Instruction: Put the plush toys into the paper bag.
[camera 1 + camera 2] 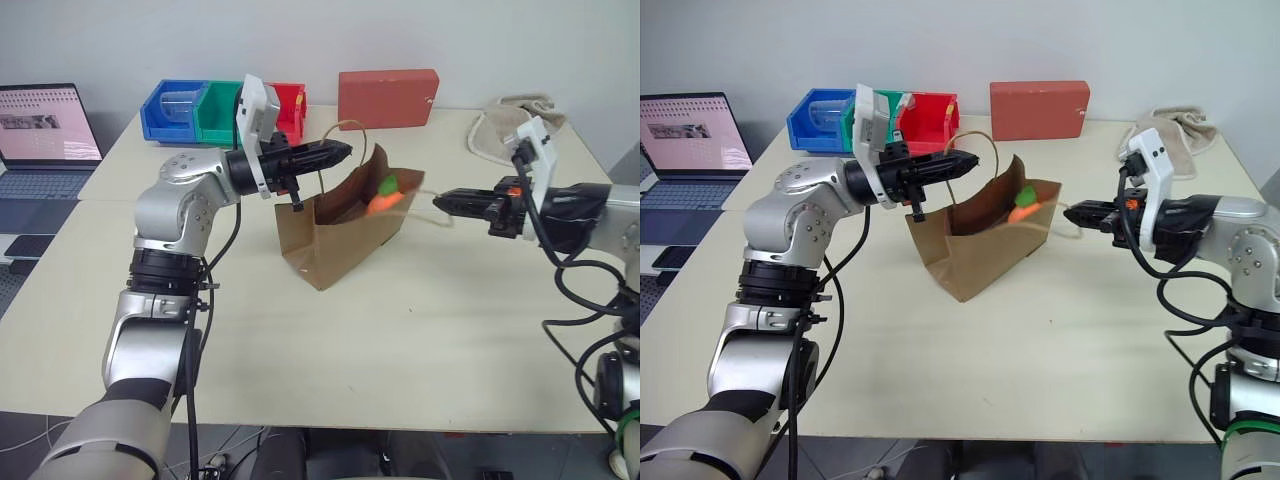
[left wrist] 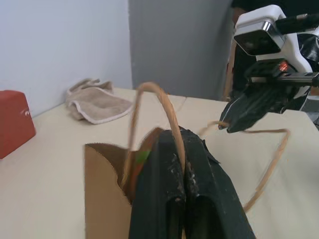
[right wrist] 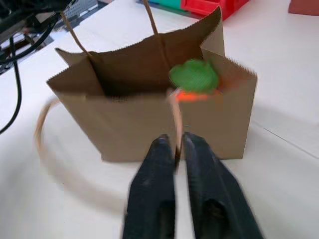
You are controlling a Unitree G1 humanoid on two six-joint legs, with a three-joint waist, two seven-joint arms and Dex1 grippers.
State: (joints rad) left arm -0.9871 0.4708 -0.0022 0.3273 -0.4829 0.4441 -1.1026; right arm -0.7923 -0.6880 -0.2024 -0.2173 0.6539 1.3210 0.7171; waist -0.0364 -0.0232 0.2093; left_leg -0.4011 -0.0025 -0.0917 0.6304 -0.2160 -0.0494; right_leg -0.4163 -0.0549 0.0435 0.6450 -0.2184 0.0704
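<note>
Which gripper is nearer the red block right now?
Left. The left gripper sits over the bag's far-left handle, just below the red block; the right gripper is farther off.

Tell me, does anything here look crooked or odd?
Yes: the bag stands tilted, each handle pulled by a gripper, left and right. The carrot pokes above its rim at one corner instead of lying deep inside.

Brown paper bag [image 1: 340, 235], orange carrot toy [image 1: 385, 201] with green leaves, red block [image 1: 388, 98].
</note>
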